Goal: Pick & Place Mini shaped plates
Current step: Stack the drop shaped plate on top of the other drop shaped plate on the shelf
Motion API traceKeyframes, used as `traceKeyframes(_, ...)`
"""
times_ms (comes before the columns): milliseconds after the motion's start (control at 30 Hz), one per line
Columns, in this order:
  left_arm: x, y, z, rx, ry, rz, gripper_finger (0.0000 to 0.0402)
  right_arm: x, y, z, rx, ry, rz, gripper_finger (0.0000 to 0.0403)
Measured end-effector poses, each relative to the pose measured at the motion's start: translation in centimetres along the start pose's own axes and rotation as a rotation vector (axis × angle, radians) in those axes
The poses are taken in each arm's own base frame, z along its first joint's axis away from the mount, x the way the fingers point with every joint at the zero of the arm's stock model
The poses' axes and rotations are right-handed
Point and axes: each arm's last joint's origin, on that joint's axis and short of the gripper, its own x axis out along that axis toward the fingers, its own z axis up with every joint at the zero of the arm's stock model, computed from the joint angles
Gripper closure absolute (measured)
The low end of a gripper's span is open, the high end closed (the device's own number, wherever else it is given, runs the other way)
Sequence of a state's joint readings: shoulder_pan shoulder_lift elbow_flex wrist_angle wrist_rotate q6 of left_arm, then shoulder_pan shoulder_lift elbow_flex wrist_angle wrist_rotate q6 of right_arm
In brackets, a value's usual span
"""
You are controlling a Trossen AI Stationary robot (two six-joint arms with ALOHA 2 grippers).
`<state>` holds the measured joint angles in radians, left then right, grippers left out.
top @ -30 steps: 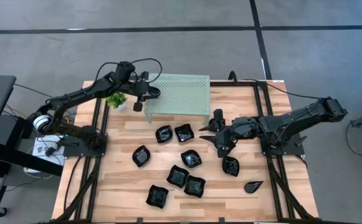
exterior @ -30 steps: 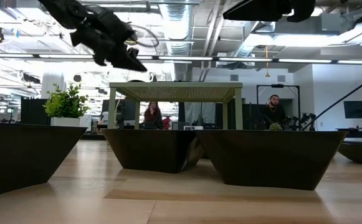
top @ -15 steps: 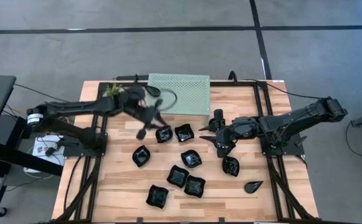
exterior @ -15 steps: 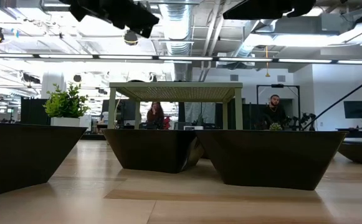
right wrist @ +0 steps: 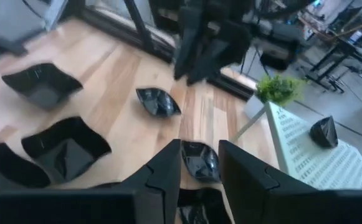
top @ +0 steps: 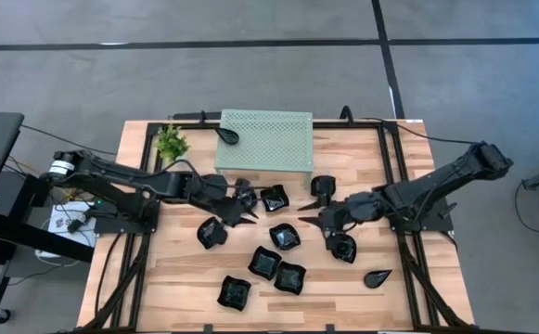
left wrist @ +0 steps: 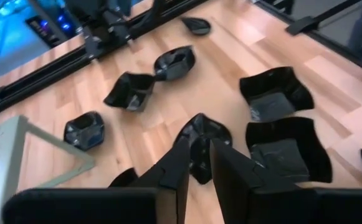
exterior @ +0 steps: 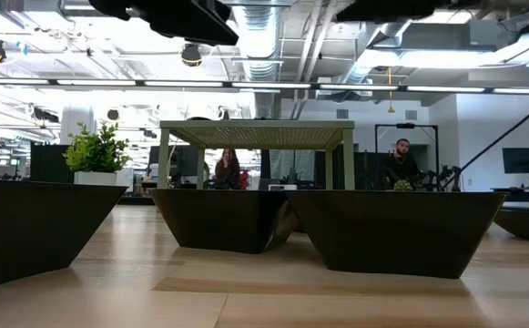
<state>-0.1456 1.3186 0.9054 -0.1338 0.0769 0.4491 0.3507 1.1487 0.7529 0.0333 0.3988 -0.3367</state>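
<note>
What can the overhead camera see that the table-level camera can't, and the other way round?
Only the high view shows both grippers, left and right, above the scattered black plates, plus one small plate on top of the green rack.
Only the low view shows the room behind the table, with two seated people and ceiling lights.
Both show the green perforated rack, the potted plant and the wooden table.

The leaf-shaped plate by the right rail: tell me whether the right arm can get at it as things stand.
Probably yes. The leaf-shaped plate lies alone on bare wood with nothing over or beside it. The right hand hovers over another plate nearby, so it would only need to swing back toward its own side.
</note>
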Motion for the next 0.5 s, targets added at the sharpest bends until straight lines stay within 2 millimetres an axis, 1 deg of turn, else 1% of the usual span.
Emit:
traceKeyframes(33,0.0,0.0,0.0,-0.008,0.004,0.007,0.0332,0.1,0.3,0.0,0.005,0.021,-0.008,0.0304)
traceKeyframes(100,0.0,0.1,0.0,-0.019,0.006,0.015,0.0326,0.6,0.6,0.6,0.067,0.035,-0.013,0.0305)
traceKeyframes(167,0.0,0.3,-0.1,-0.024,0.012,0.027,0.0321,1.0,0.9,0.8,0.159,0.070,-0.004,0.0305)
traceKeyframes(233,0.0,0.4,-0.2,-0.026,0.019,0.043,0.0319,1.7,1.3,0.6,0.282,0.140,0.006,0.0305)
traceKeyframes(367,0.0,0.5,-0.2,-0.026,0.022,0.061,0.0319,2.1,3.1,-0.5,0.515,0.381,0.089,0.0305)
traceKeyframes(433,0.0,0.5,-0.2,-0.026,0.022,0.061,0.0320,1.8,4.2,-0.9,0.622,0.530,0.143,0.0305)
traceKeyframes(500,0.0,0.5,-0.1,-0.026,0.020,0.062,0.0320,1.5,5.4,-1.0,0.765,0.642,0.137,0.0305)
